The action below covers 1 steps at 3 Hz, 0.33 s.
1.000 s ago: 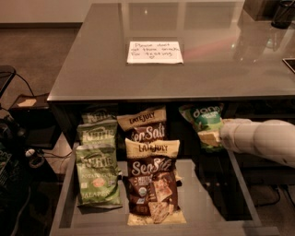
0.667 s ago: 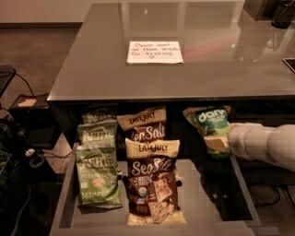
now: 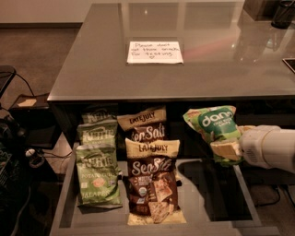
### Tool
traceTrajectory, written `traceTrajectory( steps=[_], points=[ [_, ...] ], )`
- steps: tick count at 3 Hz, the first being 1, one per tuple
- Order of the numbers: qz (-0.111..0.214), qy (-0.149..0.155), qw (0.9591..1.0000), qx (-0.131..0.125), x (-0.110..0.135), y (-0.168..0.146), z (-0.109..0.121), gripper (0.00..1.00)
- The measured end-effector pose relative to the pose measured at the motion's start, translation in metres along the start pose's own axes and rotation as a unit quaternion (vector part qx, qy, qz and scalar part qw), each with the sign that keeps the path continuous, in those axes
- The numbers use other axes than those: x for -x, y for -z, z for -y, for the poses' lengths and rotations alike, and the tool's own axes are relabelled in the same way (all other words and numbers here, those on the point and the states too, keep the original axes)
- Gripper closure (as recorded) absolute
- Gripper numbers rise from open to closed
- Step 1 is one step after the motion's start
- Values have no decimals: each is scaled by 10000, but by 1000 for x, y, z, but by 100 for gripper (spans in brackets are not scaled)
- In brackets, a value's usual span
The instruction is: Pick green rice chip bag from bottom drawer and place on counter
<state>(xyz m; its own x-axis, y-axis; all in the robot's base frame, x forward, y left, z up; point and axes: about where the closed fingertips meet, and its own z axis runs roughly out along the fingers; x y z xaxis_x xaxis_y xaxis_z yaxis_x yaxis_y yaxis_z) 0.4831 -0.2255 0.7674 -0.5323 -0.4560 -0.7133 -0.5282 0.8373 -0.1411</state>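
The green rice chip bag (image 3: 215, 125) is light green with a dark green oval and white lettering. It hangs in the air above the right side of the bottom drawer (image 3: 212, 193), just below the counter's front edge. My gripper (image 3: 229, 150) comes in from the right on a white arm and is shut on the bag's lower part. The glossy grey counter (image 3: 92, 69) lies behind and above, with a white handwritten note (image 3: 155, 52) on it.
In the drawer lie pale green Kettle bags (image 3: 97, 173) at the left and brown-and-cream Late July bags (image 3: 152, 179) in the middle. Cables and dark equipment (image 3: 14, 152) sit on the floor to the left. Dark objects (image 3: 283, 14) stand at the counter's far right.
The bag has risen out of the drawer in my gripper, and its front with the dark green oval now shows more fully. The arm has drawn back to the right.
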Motion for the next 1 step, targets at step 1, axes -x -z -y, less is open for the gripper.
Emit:
traceTrajectory(
  steps=[1],
  points=[
    [109,315,9989,342,14,24,-20,100]
  ],
)
